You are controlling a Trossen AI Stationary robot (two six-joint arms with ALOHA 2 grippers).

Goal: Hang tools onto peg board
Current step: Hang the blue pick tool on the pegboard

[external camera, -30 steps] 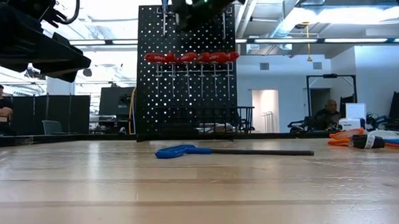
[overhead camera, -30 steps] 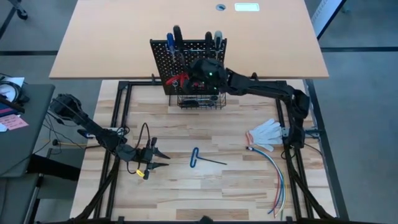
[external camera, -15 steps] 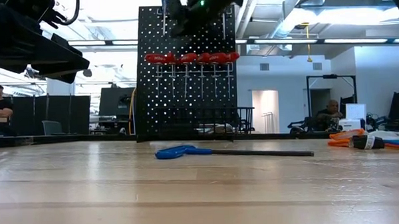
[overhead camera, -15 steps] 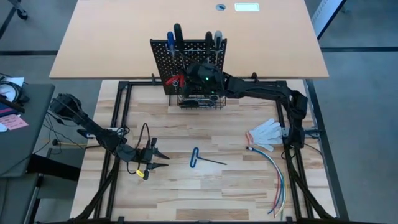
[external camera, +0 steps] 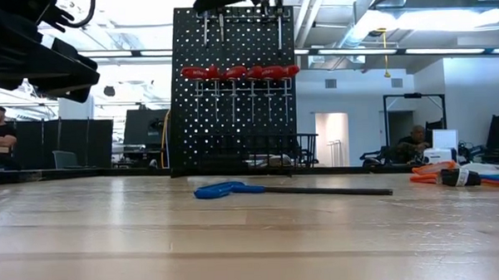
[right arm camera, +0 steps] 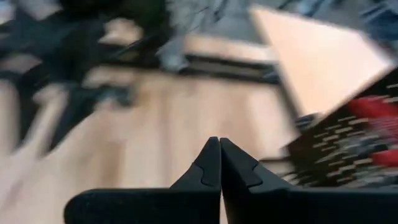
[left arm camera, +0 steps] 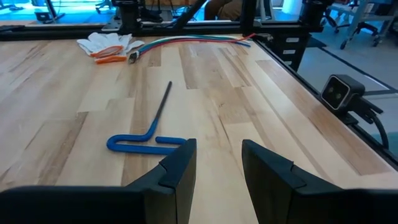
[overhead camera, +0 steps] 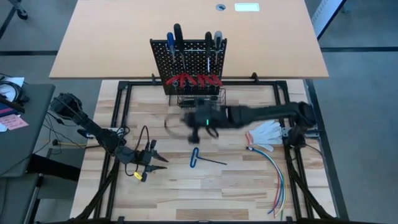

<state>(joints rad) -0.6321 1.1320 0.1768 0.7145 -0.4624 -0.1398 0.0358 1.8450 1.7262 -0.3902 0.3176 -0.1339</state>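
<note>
The right pincer (overhead camera: 198, 119) is empty, its fingers pressed together, above the bench (overhead camera: 236, 186) between the peg board (overhead camera: 188, 50) and the blue-handled hex key (overhead camera: 198, 158); the key lies flat just on the near side of that pincer, away from the board, its dark shaft running toward the coloured cables. The left pincer (overhead camera: 155, 160), jaws parted and empty, hangs just beside the key's blue handle, level with it; it stays idle while the right pincer heads down to the key for the pick-up.
</note>
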